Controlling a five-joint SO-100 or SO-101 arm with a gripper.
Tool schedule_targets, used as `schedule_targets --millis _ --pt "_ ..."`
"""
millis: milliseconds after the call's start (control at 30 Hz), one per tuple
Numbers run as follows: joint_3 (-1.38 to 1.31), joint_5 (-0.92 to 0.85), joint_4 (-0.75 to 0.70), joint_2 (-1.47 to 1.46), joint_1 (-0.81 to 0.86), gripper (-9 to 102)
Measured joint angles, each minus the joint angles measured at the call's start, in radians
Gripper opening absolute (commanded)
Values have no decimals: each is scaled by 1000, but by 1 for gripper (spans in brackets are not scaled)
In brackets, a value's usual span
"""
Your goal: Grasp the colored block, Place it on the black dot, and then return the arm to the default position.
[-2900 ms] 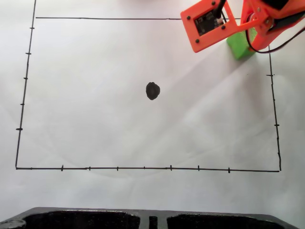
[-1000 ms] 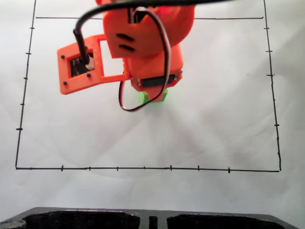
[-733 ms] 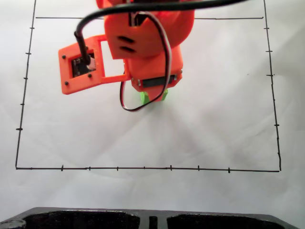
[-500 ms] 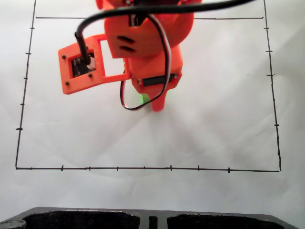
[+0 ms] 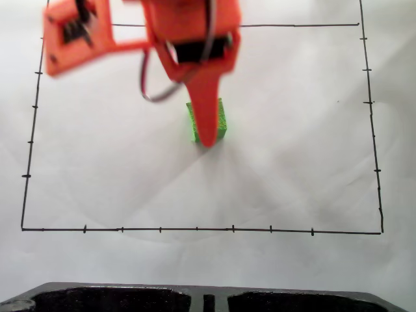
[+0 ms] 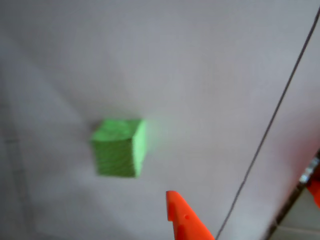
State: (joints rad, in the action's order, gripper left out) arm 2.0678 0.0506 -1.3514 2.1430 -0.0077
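White paper worktop: colored block (image 6: 118,147) sits free mid-rectangle, presumably over the hidden dot, so my end effector (image 5: 207,127) reads released, finger tip clear of it in wrist view.

Orange arm (image 5: 188,39), gripper (image 5: 207,133) empty, raised.

- A white sheet of paper (image 5: 305,169) covered the desk beneath me, showing faint creases that fanned out from its middle in the fixed view.
- A drawn black rectangle (image 5: 195,229) framed most of that sheet, its lines crossed by short tick marks along the left, right and bottom sides.
- One thin black line (image 6: 270,125) of it ran diagonally across the right part of my wrist view.
- A dark, black-edged object (image 5: 195,299) lay along the bottom border of the fixed view; I could not tell what it was.
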Motion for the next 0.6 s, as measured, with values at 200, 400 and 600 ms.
schedule_targets --millis 200,400,600 --pt "135 -103 -6 245 14 41" --pt "308 -147 55 471 11 25" --pt "523 -179 173 683 8 2"
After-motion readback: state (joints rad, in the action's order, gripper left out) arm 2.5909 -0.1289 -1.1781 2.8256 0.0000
